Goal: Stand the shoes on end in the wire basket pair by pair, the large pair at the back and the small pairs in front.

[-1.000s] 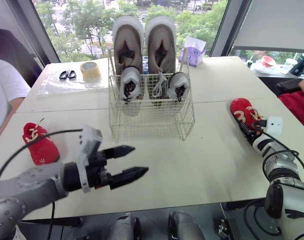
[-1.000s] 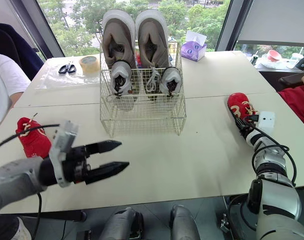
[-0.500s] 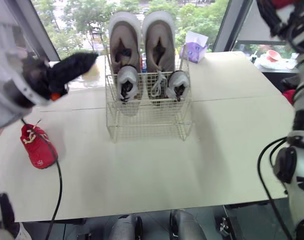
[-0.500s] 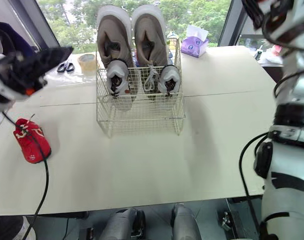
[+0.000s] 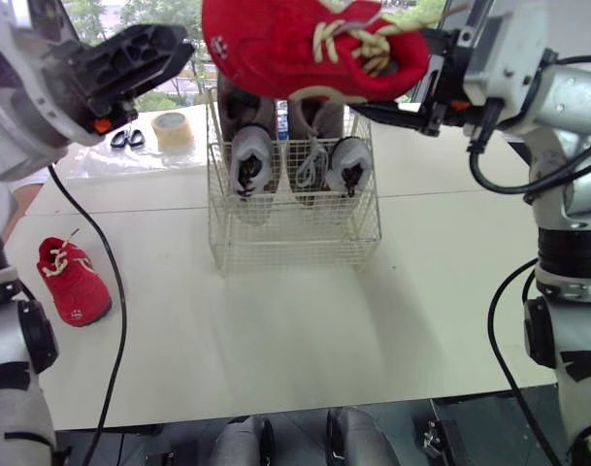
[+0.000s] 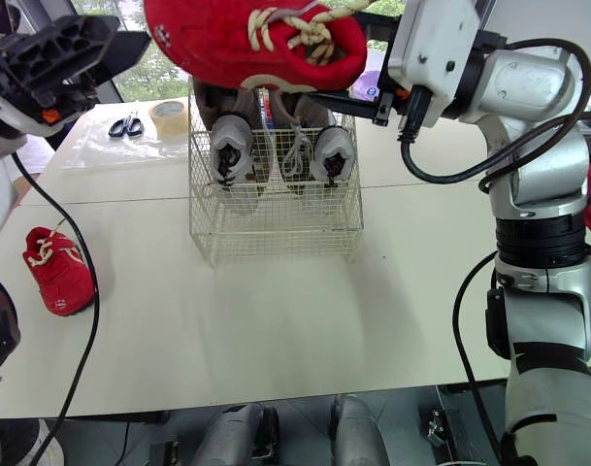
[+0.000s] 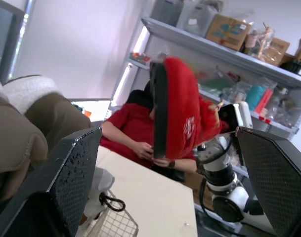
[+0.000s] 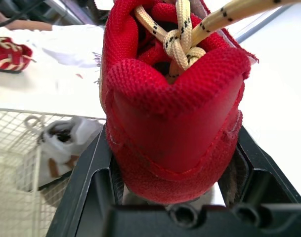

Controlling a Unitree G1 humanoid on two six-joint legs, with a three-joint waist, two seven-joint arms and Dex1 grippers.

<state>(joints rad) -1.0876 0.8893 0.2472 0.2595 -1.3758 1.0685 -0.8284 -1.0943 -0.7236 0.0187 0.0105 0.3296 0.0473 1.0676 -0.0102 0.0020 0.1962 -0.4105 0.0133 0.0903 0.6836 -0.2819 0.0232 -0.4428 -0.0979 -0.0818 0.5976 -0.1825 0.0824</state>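
Moved: since a second ago the red shoe (image 5: 305, 44) has left the right side of the table (image 5: 392, 311), and I now have both arms raised.
Right fingers (image 8: 86, 187): pinching that shoe's heel from both sides.
Right gripper (image 8: 171, 136): held high on the right, reaching left over the wire basket (image 5: 295, 228).
Red shoe: level, toe to the left, above the basket and clear of it.
Left fingers (image 7: 66, 173): spread wide, nothing between them.
Left gripper (image 5: 174, 53): raised on the far left, facing the held shoe, apart from it.
Second red shoe (image 5: 74, 283): flat on the table, near left, well apart from the basket.
Basket load: large taupe pair (image 5: 239, 107) on end at the back, small grey pair (image 5: 253, 160) on end just in front.
Far left: tape roll (image 5: 173, 129) beside scissors (image 5: 128, 139).
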